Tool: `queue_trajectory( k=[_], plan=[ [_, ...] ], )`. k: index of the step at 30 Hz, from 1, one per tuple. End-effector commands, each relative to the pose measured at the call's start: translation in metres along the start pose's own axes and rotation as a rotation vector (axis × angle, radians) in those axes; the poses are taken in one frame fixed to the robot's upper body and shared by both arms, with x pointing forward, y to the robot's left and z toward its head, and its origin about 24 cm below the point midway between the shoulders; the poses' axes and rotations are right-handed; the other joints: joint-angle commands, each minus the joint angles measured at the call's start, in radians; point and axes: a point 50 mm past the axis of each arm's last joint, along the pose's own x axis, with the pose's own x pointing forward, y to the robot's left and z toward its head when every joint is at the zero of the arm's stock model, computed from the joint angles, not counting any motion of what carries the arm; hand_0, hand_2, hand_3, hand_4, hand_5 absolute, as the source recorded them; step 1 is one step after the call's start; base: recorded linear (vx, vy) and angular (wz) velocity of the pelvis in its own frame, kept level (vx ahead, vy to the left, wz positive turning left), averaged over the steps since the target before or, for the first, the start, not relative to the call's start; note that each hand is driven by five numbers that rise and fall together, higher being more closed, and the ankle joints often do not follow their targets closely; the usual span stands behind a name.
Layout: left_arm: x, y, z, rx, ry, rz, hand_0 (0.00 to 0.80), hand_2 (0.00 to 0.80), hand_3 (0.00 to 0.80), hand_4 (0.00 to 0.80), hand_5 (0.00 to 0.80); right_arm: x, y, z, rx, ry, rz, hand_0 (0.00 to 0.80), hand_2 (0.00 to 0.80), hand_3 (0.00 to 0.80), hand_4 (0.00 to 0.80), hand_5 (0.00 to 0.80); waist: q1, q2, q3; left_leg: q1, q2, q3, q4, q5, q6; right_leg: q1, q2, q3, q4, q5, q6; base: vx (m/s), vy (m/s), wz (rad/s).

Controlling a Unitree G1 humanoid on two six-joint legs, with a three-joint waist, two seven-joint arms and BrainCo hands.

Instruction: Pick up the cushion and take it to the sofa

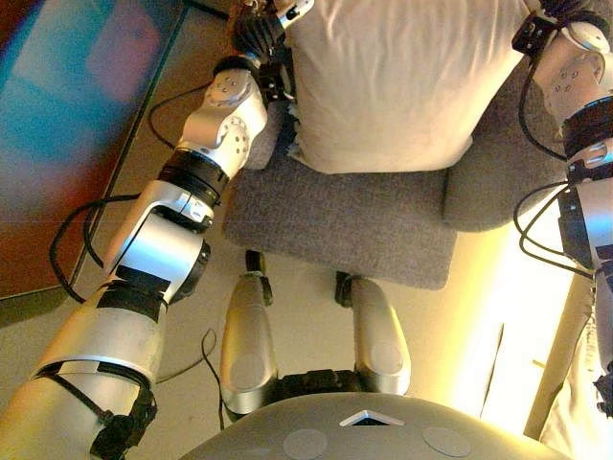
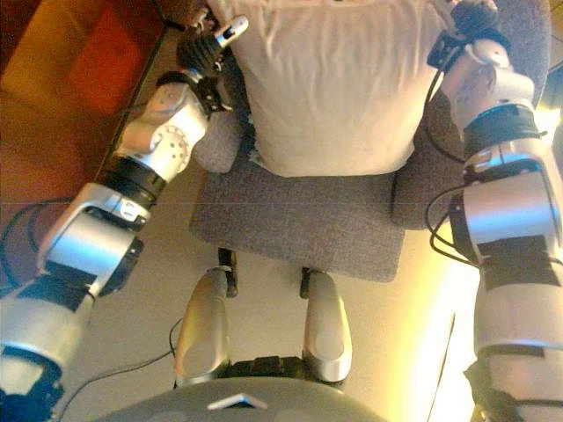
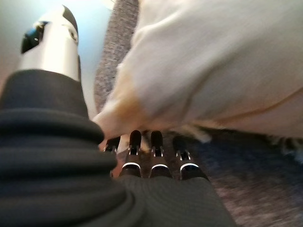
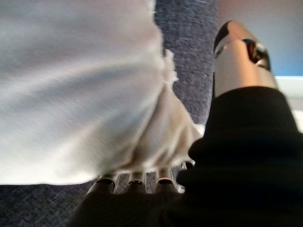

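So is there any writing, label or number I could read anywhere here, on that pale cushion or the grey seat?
None can be read in any view.
The cream fabric cushion shows plain cloth, no tag or print.
The grey woven upholstered seat under it is bare of marks.
The robot's left hand and right hand, fingers tucked beneath the cushion's edges, carry no legible lettering.
The dark red and blue surface beside the seat shows only blurred colour.

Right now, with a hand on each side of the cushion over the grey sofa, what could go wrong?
1. The left hand has only its fingers under the cushion, thumb apart, so the soft cover could slide off.
2. The right hand reaches under a bunched corner; cloth alone may give way.
3. The cushion hangs over the grey sofa seat's side edge and could tip off it.
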Motion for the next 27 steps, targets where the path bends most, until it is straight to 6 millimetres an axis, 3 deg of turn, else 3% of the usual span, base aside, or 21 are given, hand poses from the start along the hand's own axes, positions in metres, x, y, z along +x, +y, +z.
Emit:
queue_trajectory(
  k=[1,6,9,14,17,21,23,24,27],
  plan=[
    [-0.003,0.012,0.004,-0.009,-0.07,-0.021,0.0,0.0,0.0,0.0,0.0,0.001,-0.033,0.027,0.068,-0.078,-0.1,0.0,0.0,0.0,0.0,0.0,0.021,0.022,-0.131,0.073,0.121,-0.044,-0.043,-0.019,-0.137,0.071,-0.077,0.016,-0.187,0.107,0.073,0.096,0.028,0.02],
    [-0.013,0.047,-0.009,-0.042,-0.051,0.041,0.0,0.0,0.0,0.0,0.0,0.001,-0.069,0.028,0.06,-0.075,-0.189,0.0,0.0,0.0,0.0,0.0,0.027,0.025,-0.18,0.155,0.116,-0.022,-0.111,0.0,-0.132,0.15,-0.073,-0.002,-0.256,0.124,0.074,0.096,0.031,0.03],
    [-0.021,0.066,-0.019,-0.042,-0.04,0.086,0.0,0.0,0.0,0.0,0.0,0.0,-0.096,0.02,-0.03,-0.057,-0.231,0.0,0.0,0.0,0.0,0.0,0.033,0.025,-0.22,0.222,0.11,-0.009,-0.168,0.013,-0.127,0.216,-0.068,-0.012,-0.308,0.137,0.079,0.139,0.023,-0.03],
    [-0.046,0.09,-0.044,-0.041,-0.002,0.137,0.0,0.0,0.0,0.0,0.0,-0.006,-0.126,-0.011,-0.111,-0.024,-0.231,0.0,0.0,0.0,0.0,0.0,0.029,0.031,-0.287,0.35,0.086,0.021,-0.282,0.047,-0.111,0.326,-0.057,-0.022,-0.401,0.172,0.09,0.167,0.048,0.03],
    [-0.065,0.095,-0.061,-0.068,0.023,0.135,0.0,0.0,0.0,0.0,0.0,-0.014,-0.131,-0.038,-0.139,-0.002,-0.176,0.0,0.0,0.0,0.0,0.0,0.021,0.036,-0.329,0.404,0.075,0.036,-0.333,0.061,-0.102,0.37,-0.052,-0.022,-0.446,0.198,0.094,0.15,0.057,0.1],
    [-0.085,0.094,-0.069,-0.113,0.008,0.122,0.0,0.0,0.0,0.0,0.0,-0.033,-0.123,-0.078,-0.159,-0.005,-0.059,0.0,0.0,0.0,0.0,0.0,0.004,0.04,-0.361,0.469,0.06,0.058,-0.404,0.069,-0.09,0.409,-0.045,-0.026,-0.491,0.22,0.097,0.065,0.051,0.03],
    [-0.094,0.092,-0.073,-0.122,0.007,0.105,0.0,0.0,0.0,0.0,0.0,-0.044,-0.117,-0.098,-0.149,0.014,-0.001,0.0,0.0,0.0,0.0,0.0,-0.003,0.042,-0.369,0.491,0.056,0.067,-0.428,0.071,-0.084,0.422,-0.042,-0.027,-0.504,0.225,0.098,-0.017,0.039,0.0],
    [-0.103,0.087,-0.079,-0.137,0.008,0.081,0.0,0.0,0.0,0.0,0.0,-0.057,-0.111,-0.118,-0.132,0.032,0.051,0.0,0.0,0.0,0.0,0.0,-0.012,0.046,-0.369,0.506,0.051,0.072,-0.442,0.069,-0.078,0.425,-0.036,-0.022,-0.51,0.228,0.095,-0.051,0.042,0.0],
    [-0.118,0.079,-0.091,-0.177,0.031,0.034,0.0,0.0,0.0,0.0,0.0,-0.077,-0.106,-0.146,-0.054,0.067,0.135,0.0,0.0,0.0,0.0,0.0,-0.018,0.051,-0.374,0.529,0.045,0.08,-0.462,0.068,-0.069,0.436,-0.028,-0.018,-0.522,0.231,0.092,-0.085,0.054,-0.04]
  ],
)
